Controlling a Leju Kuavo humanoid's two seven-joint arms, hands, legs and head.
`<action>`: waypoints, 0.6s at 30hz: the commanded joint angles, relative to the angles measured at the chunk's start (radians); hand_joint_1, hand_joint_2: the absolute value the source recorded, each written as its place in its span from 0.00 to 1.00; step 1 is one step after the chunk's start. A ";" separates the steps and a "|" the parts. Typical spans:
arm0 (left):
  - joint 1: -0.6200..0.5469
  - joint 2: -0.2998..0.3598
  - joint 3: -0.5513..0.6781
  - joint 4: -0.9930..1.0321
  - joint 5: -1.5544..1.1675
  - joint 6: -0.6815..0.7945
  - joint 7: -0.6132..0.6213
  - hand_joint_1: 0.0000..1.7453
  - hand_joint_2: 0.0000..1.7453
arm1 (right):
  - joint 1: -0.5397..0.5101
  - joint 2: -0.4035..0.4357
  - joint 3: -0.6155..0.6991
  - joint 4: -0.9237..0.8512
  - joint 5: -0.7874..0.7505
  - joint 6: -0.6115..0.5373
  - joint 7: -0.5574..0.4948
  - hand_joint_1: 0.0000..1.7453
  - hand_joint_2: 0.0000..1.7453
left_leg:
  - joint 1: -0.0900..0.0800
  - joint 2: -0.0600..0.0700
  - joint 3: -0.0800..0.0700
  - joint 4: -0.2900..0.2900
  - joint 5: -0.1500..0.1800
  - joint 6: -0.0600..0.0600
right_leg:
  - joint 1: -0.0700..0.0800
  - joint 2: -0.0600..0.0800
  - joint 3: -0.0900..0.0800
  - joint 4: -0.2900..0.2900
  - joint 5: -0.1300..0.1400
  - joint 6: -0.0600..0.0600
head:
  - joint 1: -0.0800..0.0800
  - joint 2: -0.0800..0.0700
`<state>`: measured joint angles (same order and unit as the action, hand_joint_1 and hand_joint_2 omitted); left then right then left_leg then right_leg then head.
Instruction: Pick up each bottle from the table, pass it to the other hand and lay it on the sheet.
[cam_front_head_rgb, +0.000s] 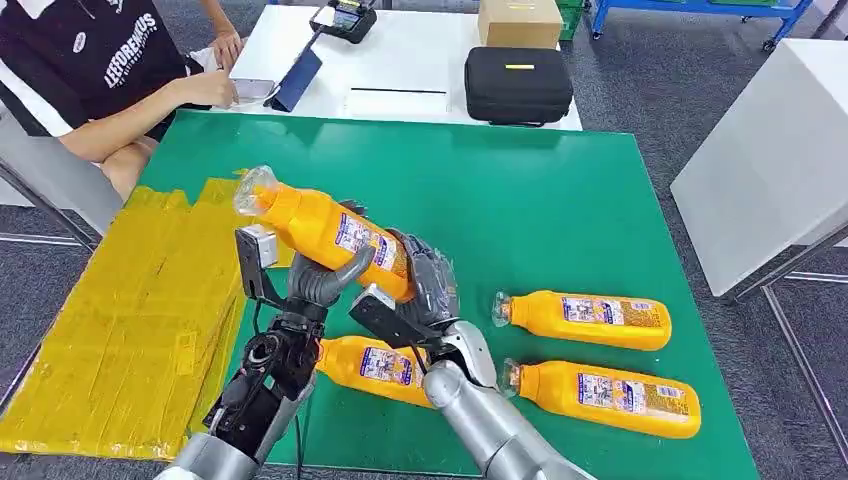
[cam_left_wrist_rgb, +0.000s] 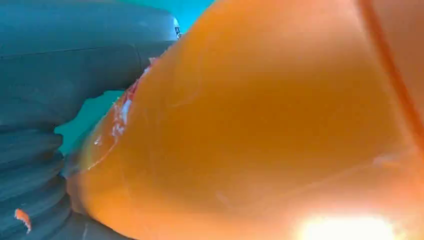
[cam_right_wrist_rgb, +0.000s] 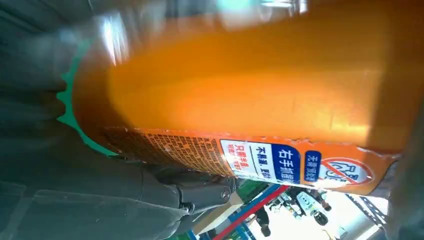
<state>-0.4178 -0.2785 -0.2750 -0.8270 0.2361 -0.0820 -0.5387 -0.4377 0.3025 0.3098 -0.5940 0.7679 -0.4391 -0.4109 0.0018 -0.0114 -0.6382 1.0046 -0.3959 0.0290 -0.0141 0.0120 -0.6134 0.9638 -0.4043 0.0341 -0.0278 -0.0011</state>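
Observation:
An orange bottle (cam_front_head_rgb: 318, 228) with a clear cap hangs tilted above the green table (cam_front_head_rgb: 520, 200), cap pointing to the far left. My left hand (cam_front_head_rgb: 322, 282) grips its middle from below, thumb curled over the label. My right hand (cam_front_head_rgb: 428, 285) holds its base end. The bottle's orange body (cam_left_wrist_rgb: 260, 125) lies against the left hand's grey cover (cam_left_wrist_rgb: 35, 165), and its labelled side (cam_right_wrist_rgb: 250, 100) lies against my right hand (cam_right_wrist_rgb: 100, 200). Three more orange bottles lie on the table: one (cam_front_head_rgb: 372, 368) under my arms, two (cam_front_head_rgb: 590, 319) (cam_front_head_rgb: 606, 397) at the right. The yellow sheet (cam_front_head_rgb: 130, 320) covers the table's left side.
A person (cam_front_head_rgb: 110, 70) sits at the far left corner with a hand near a phone. Behind the green table a white table (cam_front_head_rgb: 400, 60) carries a black case (cam_front_head_rgb: 517, 84), a cardboard box (cam_front_head_rgb: 519, 22) and a device. Another white table (cam_front_head_rgb: 780, 150) stands to the right.

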 joint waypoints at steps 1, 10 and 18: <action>-0.056 0.011 0.007 0.013 0.007 0.019 -0.010 1.00 1.00 | -0.017 -0.014 0.058 0.057 -0.011 0.026 -0.023 1.00 1.00 | 0.001 0.000 0.005 0.000 -0.003 -0.002 | 0.001 -0.001 0.005 0.000 -0.003 -0.002 | 0.000 0.000; -0.055 0.013 0.008 0.005 0.008 0.026 -0.020 1.00 1.00 | -0.017 -0.021 0.054 0.039 -0.015 0.007 -0.025 1.00 1.00 | 0.000 0.000 0.002 0.000 -0.001 -0.001 | 0.001 -0.001 0.003 0.000 -0.001 -0.001 | 0.000 0.000; -0.040 0.015 0.013 -0.037 -0.009 0.050 -0.038 1.00 1.00 | 0.026 -0.038 0.045 -0.056 -0.024 -0.034 -0.026 0.15 1.00 | 0.000 0.000 0.005 0.000 -0.002 -0.001 | 0.001 -0.002 0.005 0.000 -0.002 -0.001 | 0.000 0.000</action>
<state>-0.4153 -0.2785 -0.2754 -0.8347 0.2411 -0.0679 -0.5520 -0.4435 0.3029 0.3155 -0.5886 0.7504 -0.4322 -0.4223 0.0019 -0.0113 -0.6382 1.0046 -0.3959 0.0290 -0.0140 0.0120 -0.6136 0.9638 -0.4043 0.0341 -0.0278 -0.0011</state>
